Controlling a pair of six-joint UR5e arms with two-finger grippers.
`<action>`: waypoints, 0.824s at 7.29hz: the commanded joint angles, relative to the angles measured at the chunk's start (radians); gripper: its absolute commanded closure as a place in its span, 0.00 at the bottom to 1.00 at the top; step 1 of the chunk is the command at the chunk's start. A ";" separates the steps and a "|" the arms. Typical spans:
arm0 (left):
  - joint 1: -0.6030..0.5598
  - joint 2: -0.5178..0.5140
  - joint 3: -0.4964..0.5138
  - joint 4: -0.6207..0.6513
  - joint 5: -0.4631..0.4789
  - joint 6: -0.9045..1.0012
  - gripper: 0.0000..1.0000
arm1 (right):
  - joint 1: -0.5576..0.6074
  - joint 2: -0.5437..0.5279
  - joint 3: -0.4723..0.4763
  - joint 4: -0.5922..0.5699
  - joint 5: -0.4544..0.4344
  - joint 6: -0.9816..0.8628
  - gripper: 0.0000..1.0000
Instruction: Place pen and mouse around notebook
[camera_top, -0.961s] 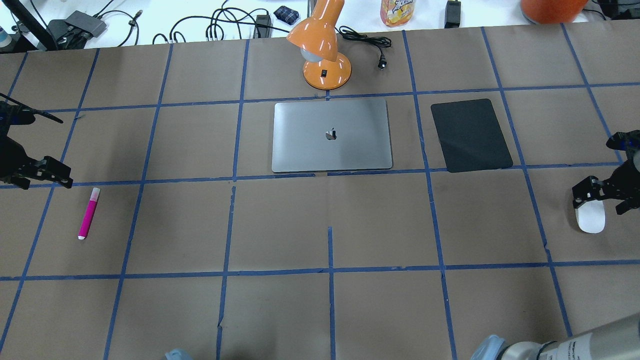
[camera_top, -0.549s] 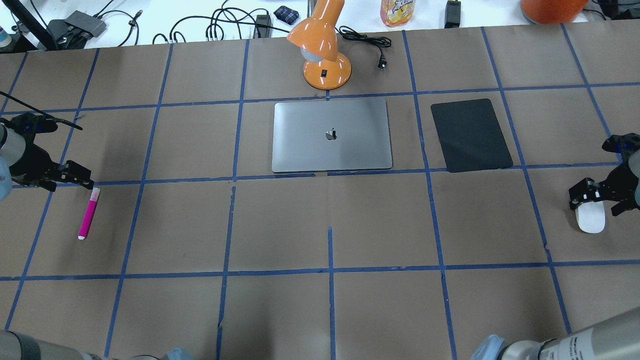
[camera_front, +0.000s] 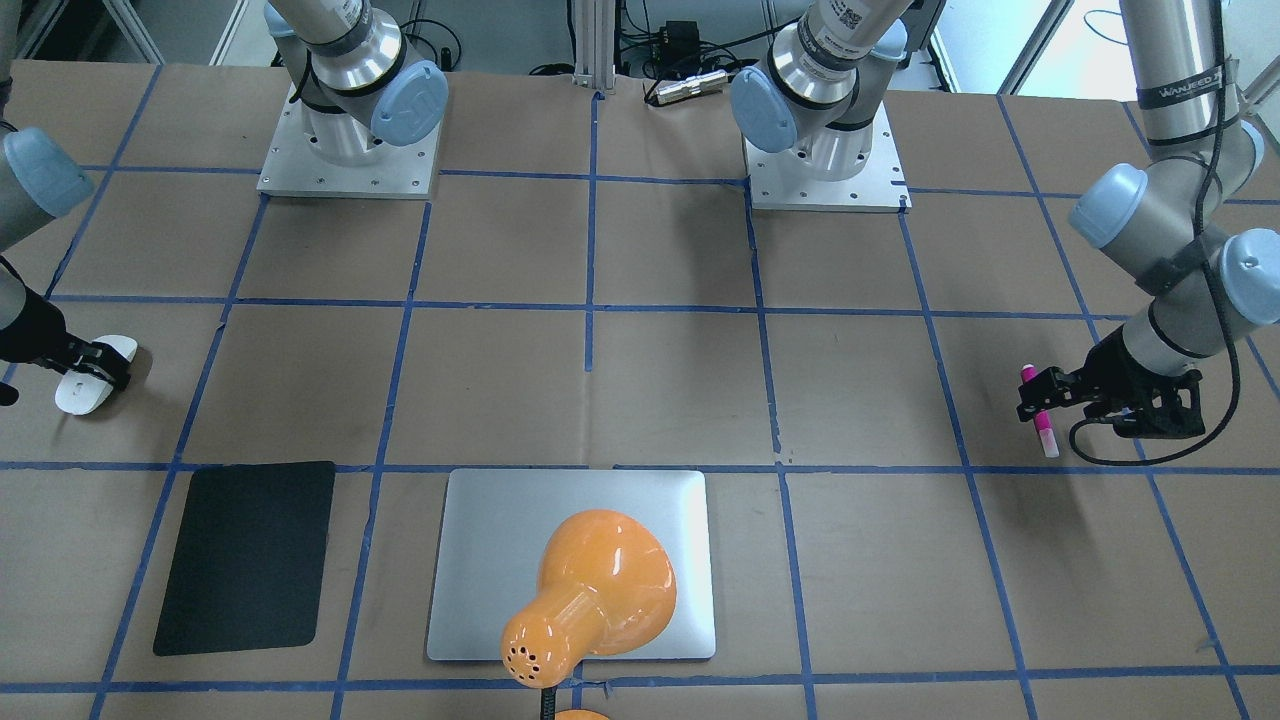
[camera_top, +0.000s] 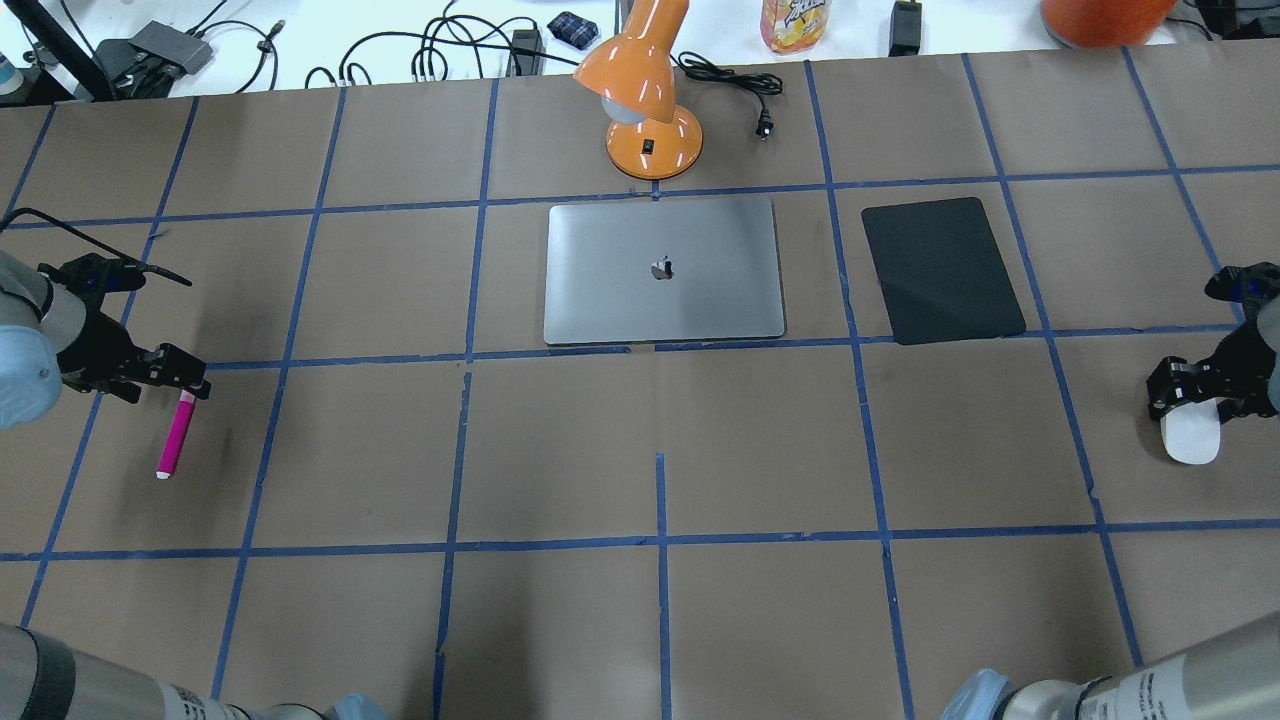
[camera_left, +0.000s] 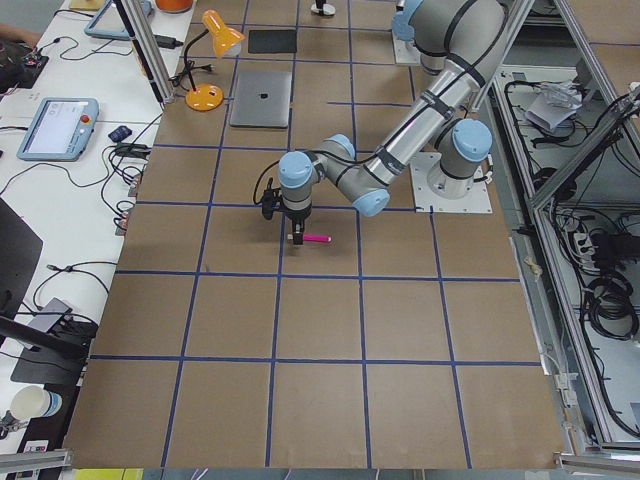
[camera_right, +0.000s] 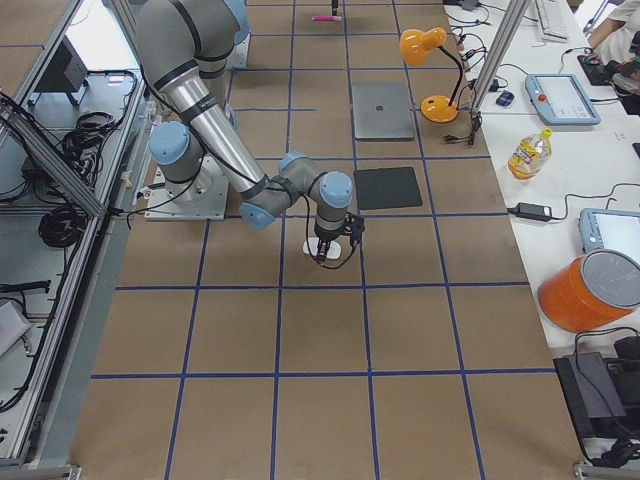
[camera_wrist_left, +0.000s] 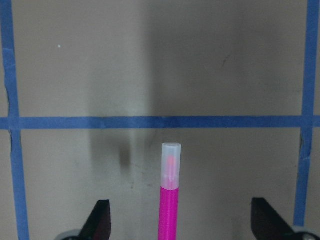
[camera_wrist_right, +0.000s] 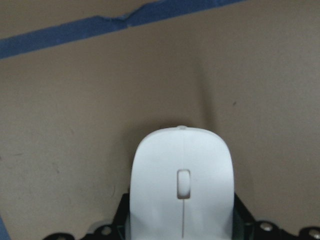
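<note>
The magenta pen (camera_top: 177, 433) lies on the brown paper at the table's left, its pale end (camera_wrist_left: 170, 156) pointing away from the robot. My left gripper (camera_top: 165, 375) hangs open over that end, and its fingers (camera_wrist_left: 101, 220) stand well apart from the pen (camera_wrist_left: 169, 205) on either side. At the far right the white mouse (camera_top: 1188, 437) rests on the table. My right gripper (camera_top: 1197, 393) is shut on the mouse (camera_wrist_right: 182, 160), with its jaws against both sides. The silver notebook (camera_top: 662, 300) lies flat at centre back, far from both grippers.
An orange desk lamp (camera_top: 650, 110) stands just behind the notebook, its cord and plug (camera_top: 765, 125) trailing right. A matte black mat (camera_top: 942, 270) lies to the notebook's right. Blue tape lines grid the brown paper.
My left gripper has moved right and down until its fingers stand on either side of the pen's pale end. My right gripper's fingers have narrowed onto the mouse, which shifted slightly.
</note>
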 joint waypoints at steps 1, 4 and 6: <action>0.000 -0.008 -0.016 0.000 0.013 0.002 0.13 | 0.019 -0.011 -0.036 0.009 0.010 0.000 0.45; 0.002 -0.016 -0.017 0.001 0.034 0.002 0.14 | 0.290 -0.003 -0.206 0.015 0.037 0.014 0.45; 0.002 -0.030 -0.016 0.003 0.065 0.001 0.14 | 0.445 0.119 -0.324 0.009 0.131 0.100 0.45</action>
